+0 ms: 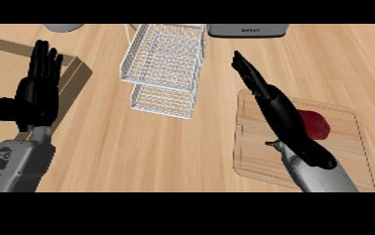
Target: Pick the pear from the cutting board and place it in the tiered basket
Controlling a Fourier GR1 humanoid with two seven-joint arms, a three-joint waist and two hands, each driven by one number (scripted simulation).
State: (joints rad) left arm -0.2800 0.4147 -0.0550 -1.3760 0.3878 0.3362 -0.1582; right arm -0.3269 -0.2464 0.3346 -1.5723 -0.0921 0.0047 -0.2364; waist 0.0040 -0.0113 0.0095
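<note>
Pear (316, 124) located on the cutting board (344, 149), toward the board's upper middle, at the right side of the bench (147, 149); it is seen as a dark red rounded shape, its left part hidden behind the right robot hand (282, 115). Handling is judged as follows: a light, stiff fruit with a smooth, probably somewhat slippery skin, apt to roll on its curved body if nudged, and liable to bruising rather than breaking. Hold is best taken across the widest part of the body, fingers on one flank and thumb on the other; the narrow neck is judged a poorer purchase, though which way the neck lies cannot be told. The right robot hand is seen edge-on, stretched out long over the board's left portion, its fingers (249, 73) straight and held together, pointing up and left past the board's corner toward the tiered basket (164, 65). Nothing is enclosed by it. The pear lies just beside its palm, on the right; whether the two touch cannot be told. The left robot hand (38, 92) is noted at the left edge, spread flat with fingers up, resting, holding nothing. The tiered basket stands well apart from the pear, at upper centre, both wire tiers showing nothing inside. Pick is judged not yet made.
</note>
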